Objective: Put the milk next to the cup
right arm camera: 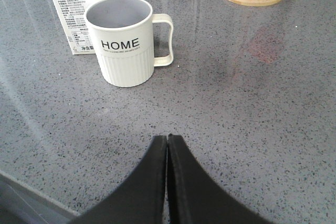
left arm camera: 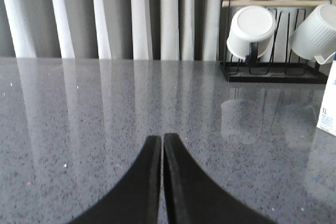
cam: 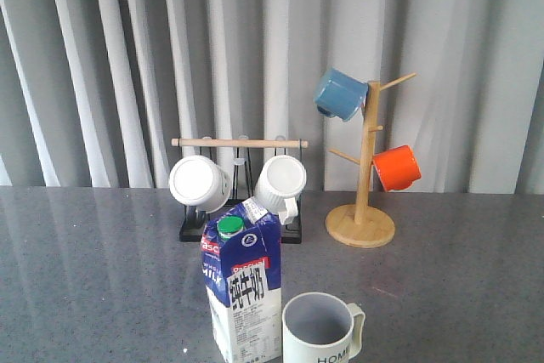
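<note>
Beside the cup (right arm camera: 125,40), just to its left in the front view, stands the milk (cam: 244,291) on the speckled grey table (cam: 102,278). Only the right wrist view shows the smooth-sided cup's whole "HOME" lettering, ahead of the right gripper (right arm camera: 167,145), fingers together. Left gripper (left arm camera: 162,145), likewise closed, faces the rack (left arm camera: 273,72), carton edge well off.
</note>
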